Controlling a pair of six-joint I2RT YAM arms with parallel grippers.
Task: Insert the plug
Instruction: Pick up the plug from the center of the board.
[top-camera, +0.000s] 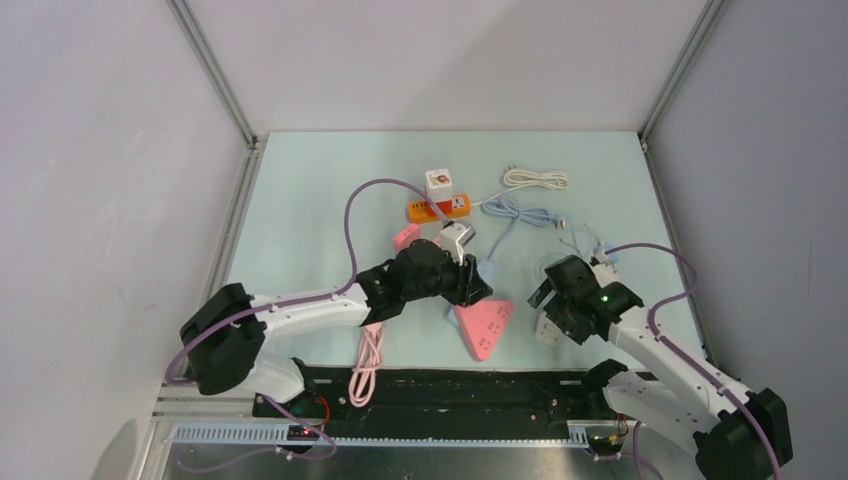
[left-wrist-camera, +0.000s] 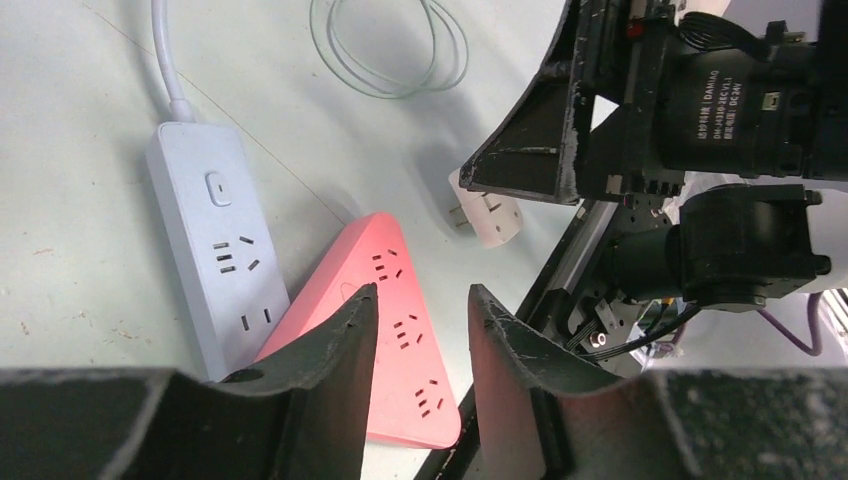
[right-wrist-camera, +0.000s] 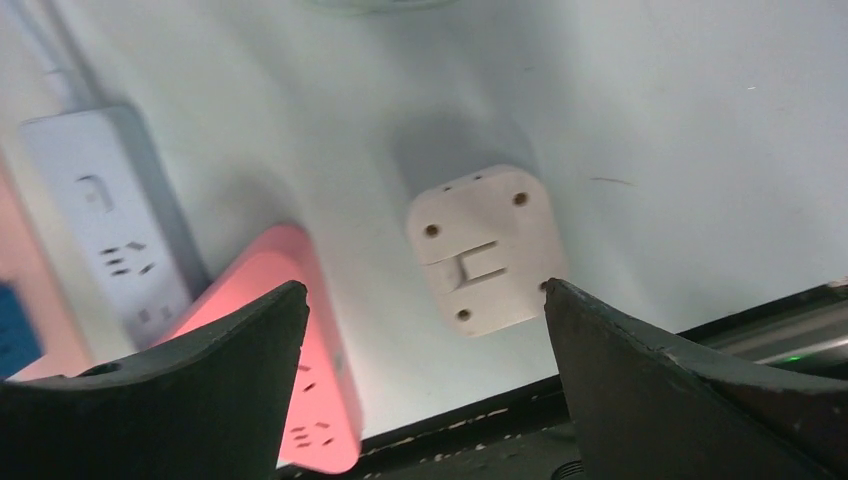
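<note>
Pale green tabletop carries a pink triangular power strip near its front edge, with a long white power strip just beside it. The white square plug adapter lies loose on the table, near the pink strip. The left gripper hangs partly parted and empty over the pink strip, while the right gripper is spread wide above the adapter, gripping nothing
</note>
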